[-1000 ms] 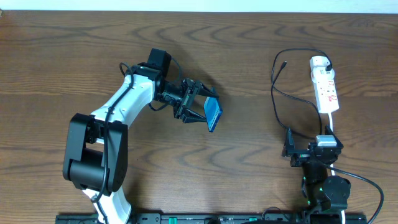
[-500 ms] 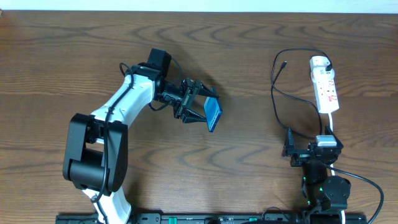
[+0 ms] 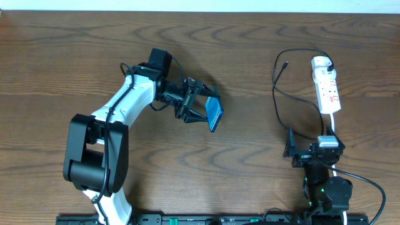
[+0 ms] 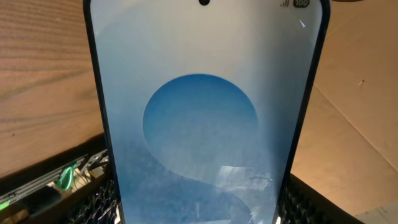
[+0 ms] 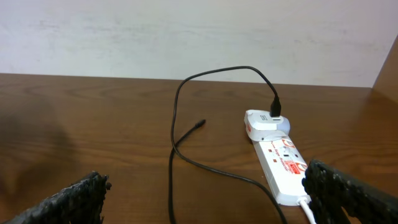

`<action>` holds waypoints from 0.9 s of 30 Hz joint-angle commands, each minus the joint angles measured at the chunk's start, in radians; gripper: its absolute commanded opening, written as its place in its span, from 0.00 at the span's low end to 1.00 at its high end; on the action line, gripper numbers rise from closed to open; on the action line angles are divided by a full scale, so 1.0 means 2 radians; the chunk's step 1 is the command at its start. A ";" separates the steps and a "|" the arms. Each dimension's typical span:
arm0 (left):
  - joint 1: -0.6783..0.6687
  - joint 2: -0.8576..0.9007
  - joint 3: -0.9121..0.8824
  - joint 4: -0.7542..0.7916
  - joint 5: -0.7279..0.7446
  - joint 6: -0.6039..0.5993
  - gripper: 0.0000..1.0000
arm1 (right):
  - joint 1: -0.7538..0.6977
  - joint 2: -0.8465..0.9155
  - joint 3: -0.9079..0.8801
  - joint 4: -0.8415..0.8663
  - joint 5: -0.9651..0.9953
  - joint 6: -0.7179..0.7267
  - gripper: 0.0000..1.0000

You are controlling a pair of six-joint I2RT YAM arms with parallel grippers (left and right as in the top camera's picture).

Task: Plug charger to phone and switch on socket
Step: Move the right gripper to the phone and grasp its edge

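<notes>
My left gripper is shut on the phone, holding it tilted above the table's middle. In the left wrist view the phone's lit blue screen fills the frame between my fingers. The white socket strip lies at the far right, also in the right wrist view. The charger's black cable loops left of it, its plug head in the strip's far end and its free tip on the table, also in the right wrist view. My right gripper is open, near the strip's near end.
The socket's white cord runs toward my right arm's base. A pale wall stands behind the table's far edge. My left arm reaches from the front left across the wooden table.
</notes>
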 commanded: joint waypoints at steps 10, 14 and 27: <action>0.000 -0.012 0.003 0.015 0.020 0.002 0.66 | -0.001 -0.003 -0.002 0.000 -0.008 0.024 0.99; 0.000 -0.012 0.003 0.022 0.020 0.001 0.66 | -0.001 -0.003 -0.002 0.000 -0.019 0.145 0.99; 0.014 -0.012 0.003 0.072 0.020 0.001 0.66 | -0.001 -0.003 -0.002 0.008 0.008 0.488 0.99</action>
